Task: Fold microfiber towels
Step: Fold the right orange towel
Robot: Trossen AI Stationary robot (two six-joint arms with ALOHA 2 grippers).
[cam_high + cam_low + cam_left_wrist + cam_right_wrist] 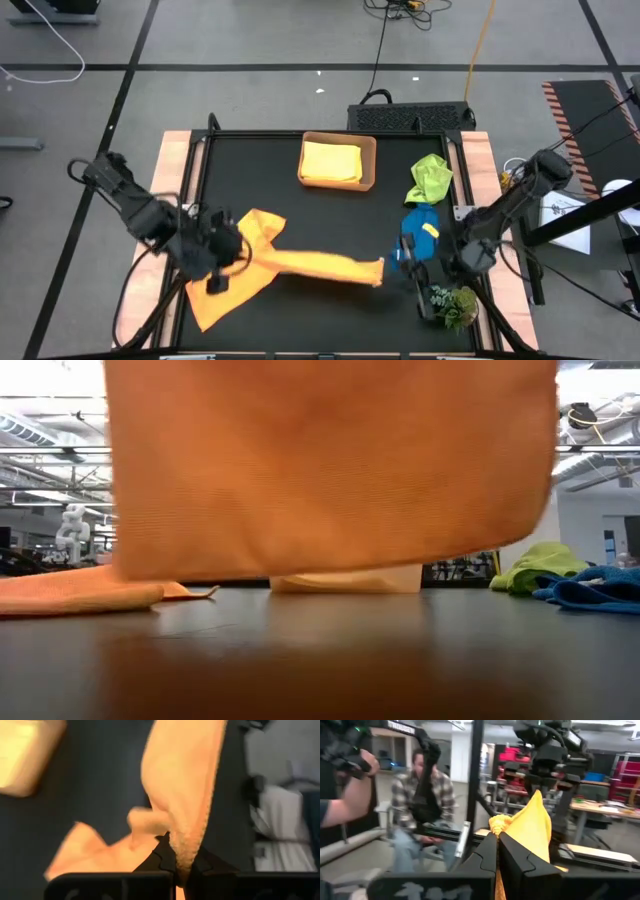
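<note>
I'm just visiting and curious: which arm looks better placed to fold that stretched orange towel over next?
Probably the left gripper: it pinches the orange towel above the other orange towel on the table. The right gripper holds the far corner.

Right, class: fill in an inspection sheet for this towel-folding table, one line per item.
Surface: black table, wooden side edges.
Job's things: orange towel stretched between both claws; yellow towel in the tray; another orange towel, lime green towel and blue towel lying crumpled.
Clutter: plant sprig near the right claw.
Claws: left claw and right claw, each shut on the orange towel.
Cables: cables on the floor beyond the table.
Surroundings: seated person in a workshop.
</note>
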